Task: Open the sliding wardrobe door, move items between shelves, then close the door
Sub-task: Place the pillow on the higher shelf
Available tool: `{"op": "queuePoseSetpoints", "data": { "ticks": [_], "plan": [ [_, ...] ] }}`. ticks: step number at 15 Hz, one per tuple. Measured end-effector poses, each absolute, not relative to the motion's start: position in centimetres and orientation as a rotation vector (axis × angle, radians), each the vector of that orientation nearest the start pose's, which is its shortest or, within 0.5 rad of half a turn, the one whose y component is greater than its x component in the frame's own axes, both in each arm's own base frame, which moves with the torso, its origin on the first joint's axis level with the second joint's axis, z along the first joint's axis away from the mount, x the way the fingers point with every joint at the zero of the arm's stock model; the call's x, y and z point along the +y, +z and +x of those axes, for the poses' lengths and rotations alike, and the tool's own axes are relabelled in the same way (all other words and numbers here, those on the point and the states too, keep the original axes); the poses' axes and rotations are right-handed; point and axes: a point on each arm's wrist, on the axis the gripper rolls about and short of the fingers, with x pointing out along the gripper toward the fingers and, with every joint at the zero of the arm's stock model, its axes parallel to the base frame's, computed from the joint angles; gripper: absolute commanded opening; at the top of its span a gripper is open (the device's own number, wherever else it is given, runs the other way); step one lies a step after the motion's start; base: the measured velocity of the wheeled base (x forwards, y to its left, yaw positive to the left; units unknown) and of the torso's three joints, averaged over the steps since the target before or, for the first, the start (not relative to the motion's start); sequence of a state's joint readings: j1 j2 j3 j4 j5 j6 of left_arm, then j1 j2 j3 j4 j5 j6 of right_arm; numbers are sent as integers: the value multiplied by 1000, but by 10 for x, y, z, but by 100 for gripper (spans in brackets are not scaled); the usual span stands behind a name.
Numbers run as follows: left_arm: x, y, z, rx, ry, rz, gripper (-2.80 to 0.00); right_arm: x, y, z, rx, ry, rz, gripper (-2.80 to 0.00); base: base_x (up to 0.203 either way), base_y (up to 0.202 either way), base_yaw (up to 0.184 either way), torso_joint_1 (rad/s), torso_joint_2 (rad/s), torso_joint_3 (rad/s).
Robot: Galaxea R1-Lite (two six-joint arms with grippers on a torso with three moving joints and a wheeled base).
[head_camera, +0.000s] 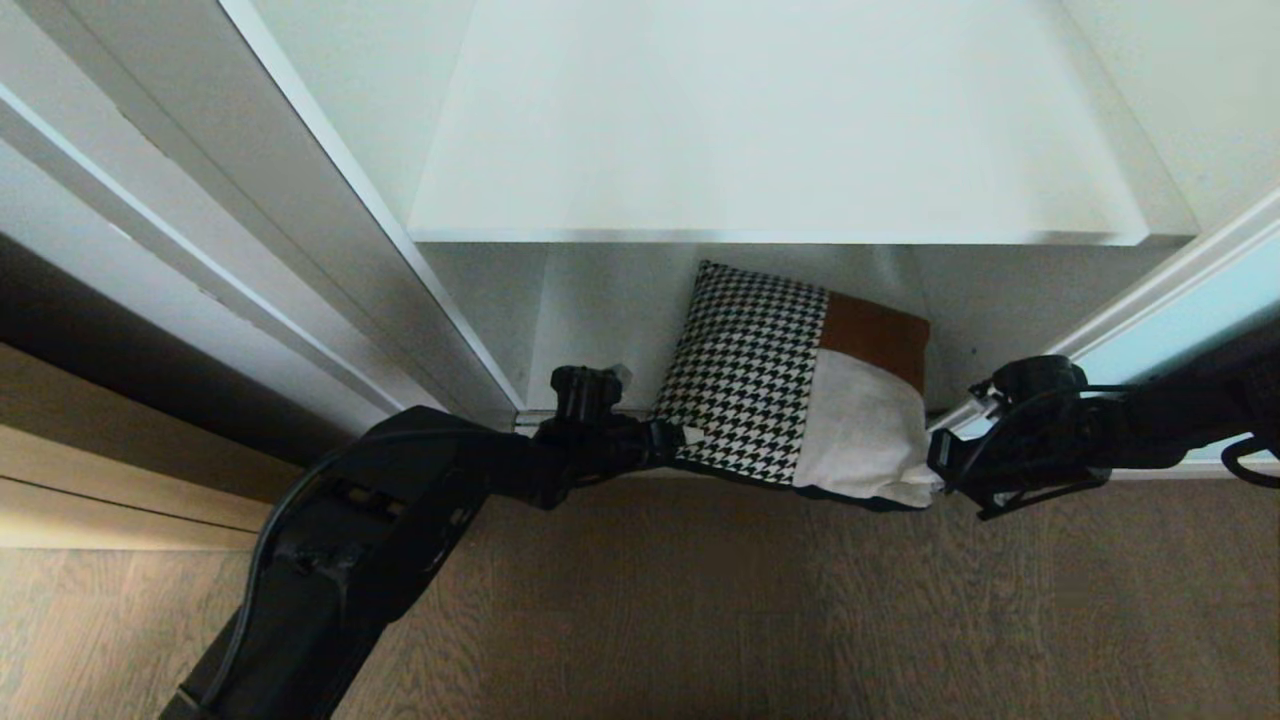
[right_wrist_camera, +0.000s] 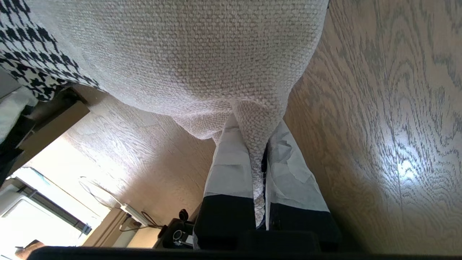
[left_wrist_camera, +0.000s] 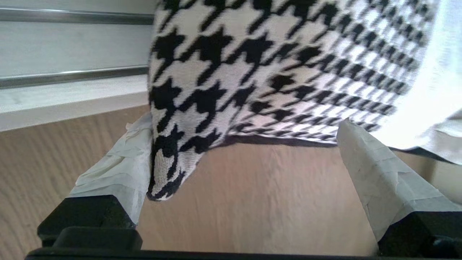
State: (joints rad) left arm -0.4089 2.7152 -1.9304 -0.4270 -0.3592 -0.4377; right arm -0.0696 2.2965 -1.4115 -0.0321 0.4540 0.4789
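The cushion (head_camera: 790, 400), houndstooth with cream and rust-brown patches, is tilted at the front of the wardrobe's lower compartment, under the white shelf (head_camera: 770, 150). My right gripper (head_camera: 935, 470) is shut on its cream corner; in the right wrist view the taped fingers (right_wrist_camera: 231, 162) pinch the cream fabric (right_wrist_camera: 180, 54). My left gripper (head_camera: 672, 440) is open at the cushion's near left corner. In the left wrist view the houndstooth corner (left_wrist_camera: 169, 169) hangs beside one taped finger (left_wrist_camera: 119, 169), and the other finger (left_wrist_camera: 379, 173) stands well apart. The pale aqua sliding wardrobe door (head_camera: 1180, 310) shows at the right.
Wood floor (head_camera: 700, 600) runs in front of the wardrobe. Metal door tracks (left_wrist_camera: 72, 77) lie along the wardrobe's bottom edge. A white frame post (head_camera: 330, 250) borders the opening on the left, with a tan wood panel (head_camera: 100, 450) beyond it.
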Motion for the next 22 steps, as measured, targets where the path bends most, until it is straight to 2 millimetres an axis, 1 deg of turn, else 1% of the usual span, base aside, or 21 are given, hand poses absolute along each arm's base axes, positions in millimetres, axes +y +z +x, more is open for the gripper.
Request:
{"op": "queuePoseSetpoints", "data": {
  "ticks": [2,5,9,10,18,22],
  "plan": [
    [-224,20,496,526,-674,-401,0,-20,60,433,912,156,668,-280,0,0,0,0,0,0],
    [-230,19,494,521,-689,-391,0,-20,58,431,920,155,668,-280,0,0,0,0,0,0],
    [-234,6,493,528,-701,-336,0,-19,55,427,937,188,646,-280,0,0,0,0,0,0],
    [-234,5,493,531,-701,-335,-280,-19,55,427,938,188,646,-280,0,0,0,0,0,0],
    [-235,-1,493,532,-693,-331,-280,-19,55,426,939,191,648,-280,0,0,0,0,0,0],
    [-234,-1,494,510,-648,-325,-280,-18,56,422,944,225,659,-280,0,0,0,0,0,0]
  ]
}}
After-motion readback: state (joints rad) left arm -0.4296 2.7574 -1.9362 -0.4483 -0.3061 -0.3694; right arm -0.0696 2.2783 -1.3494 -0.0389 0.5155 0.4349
